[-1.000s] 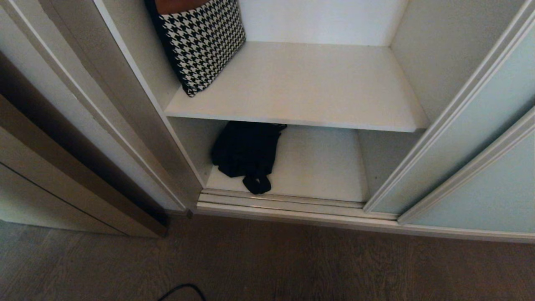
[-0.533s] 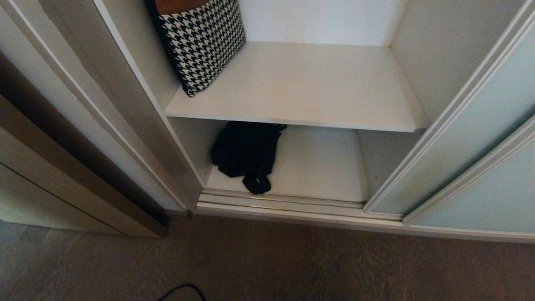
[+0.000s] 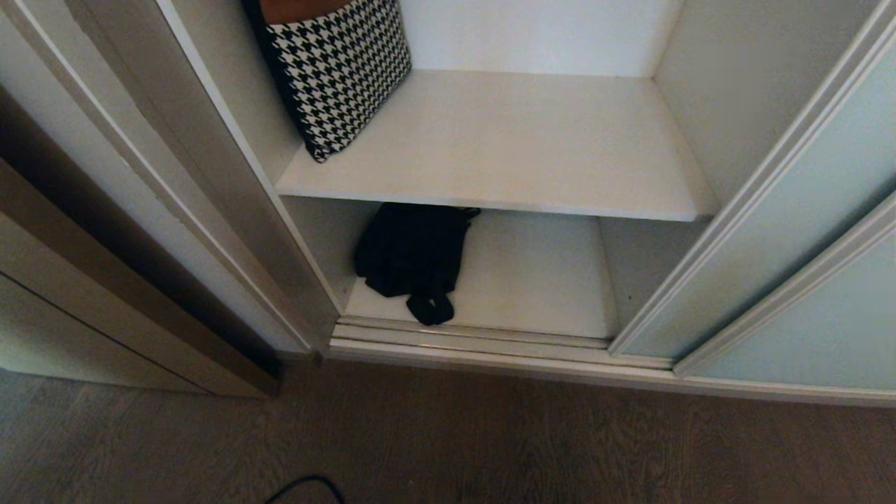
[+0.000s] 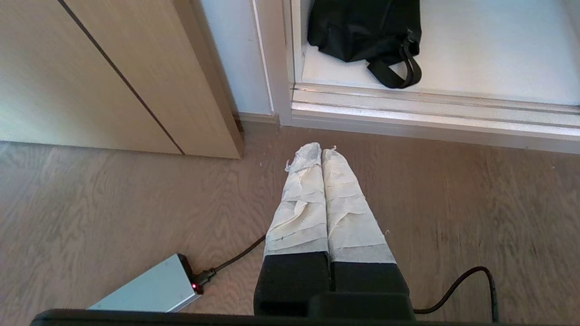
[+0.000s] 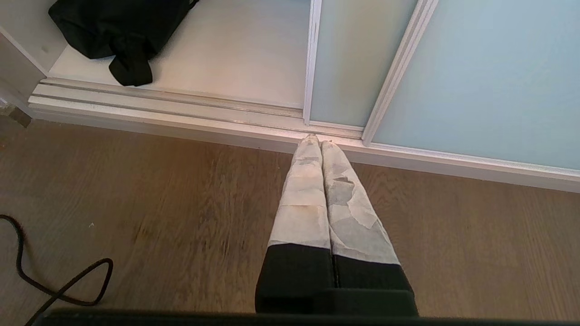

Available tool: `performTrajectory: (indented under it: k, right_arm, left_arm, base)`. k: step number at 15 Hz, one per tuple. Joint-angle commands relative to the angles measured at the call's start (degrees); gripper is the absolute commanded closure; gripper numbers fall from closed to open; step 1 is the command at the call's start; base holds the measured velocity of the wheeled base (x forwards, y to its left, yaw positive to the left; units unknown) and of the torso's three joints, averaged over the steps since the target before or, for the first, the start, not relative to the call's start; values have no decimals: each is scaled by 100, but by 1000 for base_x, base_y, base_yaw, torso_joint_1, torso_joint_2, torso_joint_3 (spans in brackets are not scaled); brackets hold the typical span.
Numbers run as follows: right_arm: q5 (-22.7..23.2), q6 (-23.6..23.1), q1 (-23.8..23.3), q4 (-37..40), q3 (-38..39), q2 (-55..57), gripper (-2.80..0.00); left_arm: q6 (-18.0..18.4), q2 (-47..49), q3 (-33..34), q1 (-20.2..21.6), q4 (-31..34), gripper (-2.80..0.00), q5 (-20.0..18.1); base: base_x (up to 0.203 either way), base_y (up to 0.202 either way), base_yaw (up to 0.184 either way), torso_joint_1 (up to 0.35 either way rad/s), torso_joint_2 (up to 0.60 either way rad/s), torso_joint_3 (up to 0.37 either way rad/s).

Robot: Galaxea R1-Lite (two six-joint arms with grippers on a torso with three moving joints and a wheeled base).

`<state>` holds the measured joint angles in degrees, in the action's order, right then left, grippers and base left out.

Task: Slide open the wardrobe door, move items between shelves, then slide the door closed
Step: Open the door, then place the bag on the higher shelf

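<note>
The sliding wardrobe door [image 3: 784, 231] of pale mint glass stands slid to the right, so the compartment is open. A floppy black bag [image 3: 413, 255] lies on the bottom shelf [image 3: 539, 280], at its left, straps toward the track; it also shows as the black bag [image 4: 362, 31] and the black bag [image 5: 118, 27]. The upper shelf [image 3: 518, 140] is bare on its right. Neither arm shows in the head view. My left gripper [image 4: 321, 151] hangs shut over the wood floor. My right gripper [image 5: 316, 141] is shut too, tips near the door track.
A black-and-white houndstooth bag [image 3: 336, 70] leans at the upper shelf's left. A beige cabinet [image 4: 113, 77] stands left of the wardrobe. On the floor lie a silver box [image 4: 149, 290] with a cable and a black cable [image 5: 54, 280]. The metal track [image 3: 476, 339] edges the opening.
</note>
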<state>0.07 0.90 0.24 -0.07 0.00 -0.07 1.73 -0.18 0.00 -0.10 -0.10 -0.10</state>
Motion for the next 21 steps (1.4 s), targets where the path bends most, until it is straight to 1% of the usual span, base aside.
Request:
performTrajectory:
  k: [1,6,21]
  right_arm:
    - [1,-2,2,-1,0,-19,0]
    - [1,6,2,-1,0,-19,0]
    - [1,-2,2,-1,0,-19,0]
  left_arm:
    - [-6,11,0,1,1,0,1]
    - [-24,18,-18,1,27,0,-8]
    - [-6,18,-35,1,80,0,-17]
  base:
    - [0,0,0,0,0,0]
    - [0,0,0,2,2,-55]
    - [0,0,0,4,3,-194]
